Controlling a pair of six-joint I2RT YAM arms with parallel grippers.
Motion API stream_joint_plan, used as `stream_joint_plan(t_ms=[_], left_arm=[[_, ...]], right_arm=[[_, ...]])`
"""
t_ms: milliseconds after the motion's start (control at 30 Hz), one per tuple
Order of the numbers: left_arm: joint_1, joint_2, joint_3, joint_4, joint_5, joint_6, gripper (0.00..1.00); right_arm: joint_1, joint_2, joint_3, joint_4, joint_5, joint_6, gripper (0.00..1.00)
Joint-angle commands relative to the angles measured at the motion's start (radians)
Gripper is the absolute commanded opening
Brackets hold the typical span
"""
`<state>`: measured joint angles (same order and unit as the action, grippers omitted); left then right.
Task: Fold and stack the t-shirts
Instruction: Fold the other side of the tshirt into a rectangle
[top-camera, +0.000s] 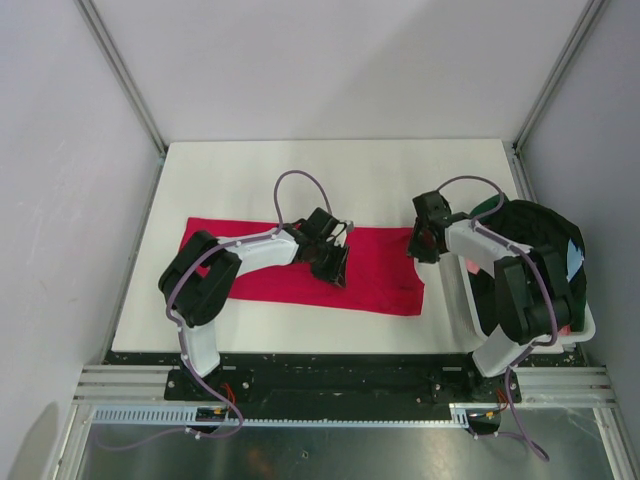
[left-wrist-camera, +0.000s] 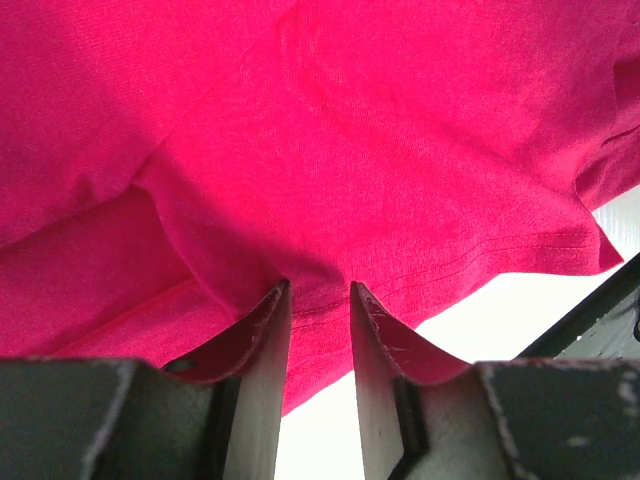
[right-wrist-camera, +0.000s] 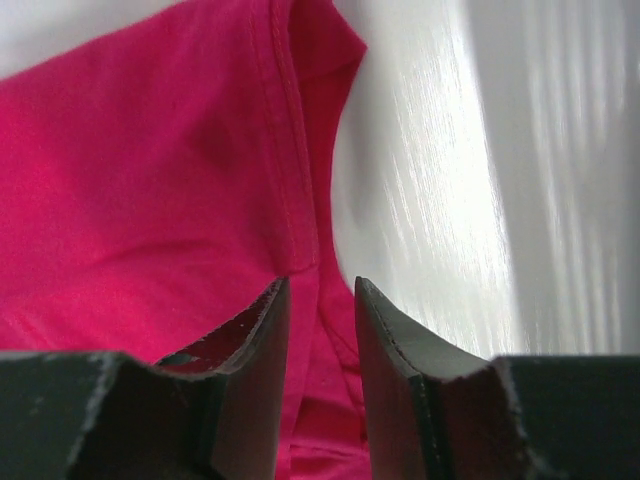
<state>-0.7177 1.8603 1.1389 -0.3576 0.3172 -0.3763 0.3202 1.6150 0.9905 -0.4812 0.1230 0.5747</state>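
Note:
A red t-shirt (top-camera: 300, 275) lies as a long strip across the white table (top-camera: 300, 180). My left gripper (top-camera: 332, 262) is over the shirt's middle. In the left wrist view the gripper (left-wrist-camera: 320, 290) is part open over the red t-shirt (left-wrist-camera: 400, 150), and the cloth puckers at the fingertips near a stitched hem. My right gripper (top-camera: 420, 243) is at the shirt's far right corner. In the right wrist view the gripper (right-wrist-camera: 320, 285) is part open at the hemmed edge of the red t-shirt (right-wrist-camera: 140, 170).
A white bin (top-camera: 585, 325) holding dark garments (top-camera: 545, 235) stands at the table's right edge, under the right arm. Bare table lies beyond the shirt. Frame posts rise at the back corners.

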Motion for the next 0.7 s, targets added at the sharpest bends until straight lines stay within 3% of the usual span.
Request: stream_joint_plan(t_ms=[0,367,667], left_arm=[[-0.003,-0.014,0.022,-0.022,-0.029,0.005,0.35],[-0.003,-0.011,0.020,-0.022,-0.027,0.006,0.35],[-0.002,-0.009,0.014,-0.022,-0.028,0.005,0.35]], right_arm=[[-0.012,0.039,0.063,0.068,-0.008,-0.028,0.38],[-0.025,0.107,0.076,0.102,-0.021,-0.027,0.37],[-0.028,0.098,0.132,0.059,0.037,-0.046,0.07]])
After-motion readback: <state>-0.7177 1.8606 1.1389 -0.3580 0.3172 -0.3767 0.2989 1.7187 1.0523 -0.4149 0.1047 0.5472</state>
